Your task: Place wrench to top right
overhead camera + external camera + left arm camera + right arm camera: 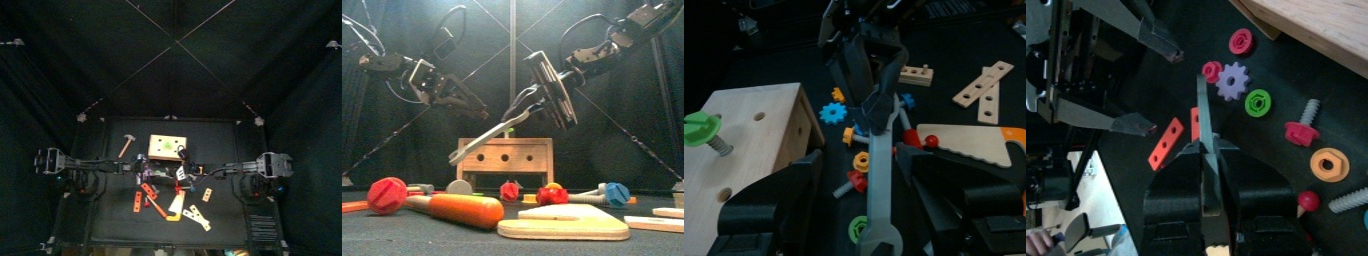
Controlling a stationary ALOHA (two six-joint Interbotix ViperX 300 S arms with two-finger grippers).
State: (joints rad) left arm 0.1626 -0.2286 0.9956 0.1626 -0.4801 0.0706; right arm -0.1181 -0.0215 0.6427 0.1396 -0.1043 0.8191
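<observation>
The wrench (505, 125) is a long grey bar held in the air, slanting down to the left in front of the wooden box (505, 160). My right gripper (543, 95) is shut on its upper end. In the right wrist view (1201, 145) the jaws pinch the wrench (1199, 115) edge-on. My left gripper (469, 100) is open. In the left wrist view (871, 215) its jaws stand wide on either side of the wrench's (878, 170) lower open end without touching it. In the top view both grippers meet just in front of the box (166, 146).
Below lie coloured gears (1233, 80), a red drilled bar (1164, 145), a toy saw (985, 145) and wooden strips (981, 85). A green bolt (700, 128) sticks in the box. A wooden hammer (127, 140) lies at the back left. An orange-handled tool (456, 208) lies at the front.
</observation>
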